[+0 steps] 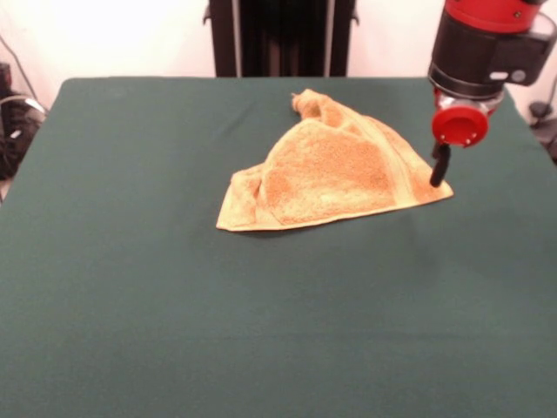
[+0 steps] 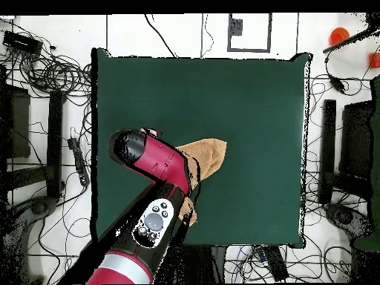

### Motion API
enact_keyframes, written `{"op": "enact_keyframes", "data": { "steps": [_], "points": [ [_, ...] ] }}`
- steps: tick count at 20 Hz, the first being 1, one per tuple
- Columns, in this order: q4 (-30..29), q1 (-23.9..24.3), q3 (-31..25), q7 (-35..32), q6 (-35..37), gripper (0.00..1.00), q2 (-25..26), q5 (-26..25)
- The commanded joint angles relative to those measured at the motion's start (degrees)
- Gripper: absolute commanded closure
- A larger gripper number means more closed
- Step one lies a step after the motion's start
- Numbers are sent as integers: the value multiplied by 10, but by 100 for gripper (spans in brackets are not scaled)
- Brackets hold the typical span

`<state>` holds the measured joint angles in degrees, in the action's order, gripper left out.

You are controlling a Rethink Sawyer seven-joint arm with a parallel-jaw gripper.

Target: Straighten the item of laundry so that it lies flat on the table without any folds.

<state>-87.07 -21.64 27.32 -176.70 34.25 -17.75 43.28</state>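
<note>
- Green cloth covers the table (image 1: pixel 130 287) edge to edge; pale wall and a dark upright post stand behind it, and the overhead view shows cables strewn on the floor all round.
- One towel (image 1: pixel 326 178) lies a little toward 1 o'clock from the table's middle in the front view, heaped into a rough triangle: a peak at 12 o'clock, corners at 7 and 4 o'clock, with a doubled flap across its face.
- My gripper (image 1: pixel 440 170) hangs just at the towel's 4 o'clock corner, above the cloth and clear of it; only one dark finger shows below the red disc, so I cannot tell whether it is parted or closed.
- In the overhead view my arm (image 2: pixel 159 167) covers much of the towel, and only two parts show past it.
- Step in hand, as I judge it: taking hold of that corner. The task is barely begun, since folds are plain.
- Next I would need a sure pinch on the corner, then a low pull outward toward 4 o'clock to draw the flap open.
- Count: one towel, one table, one arm, one gripper.
</note>
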Motion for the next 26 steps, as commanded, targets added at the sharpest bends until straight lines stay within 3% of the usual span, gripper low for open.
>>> {"op": "enact_keyframes", "data": {
  "steps": [1,26],
  "points": [
    [-64,-11,-85,-136,17,0,9,34],
    [-100,1,-107,-100,-50,0,11,40]
  ]
}}
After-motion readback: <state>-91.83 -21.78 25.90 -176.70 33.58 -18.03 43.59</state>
